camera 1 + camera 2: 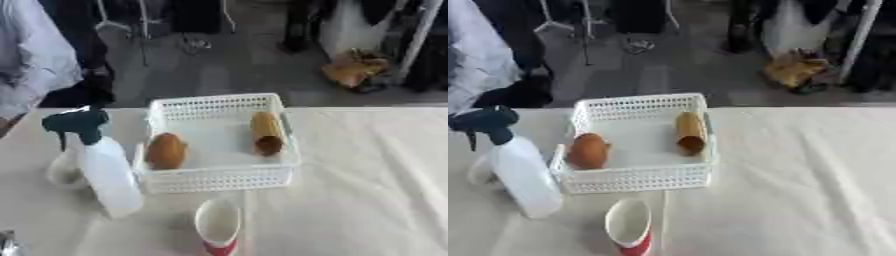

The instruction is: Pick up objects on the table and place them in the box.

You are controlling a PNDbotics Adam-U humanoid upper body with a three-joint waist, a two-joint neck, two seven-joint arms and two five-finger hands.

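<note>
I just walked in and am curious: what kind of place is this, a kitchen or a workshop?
Probably a lab or demo room, not a kitchen. A cloth-covered table holds a white basket with bread-like items, a spray bottle and a cup set out as props, and equipment stands on the bare floor behind.

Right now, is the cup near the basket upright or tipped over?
Upright. The cup stands on its red base, its round white mouth facing up, in front of the basket.
</note>
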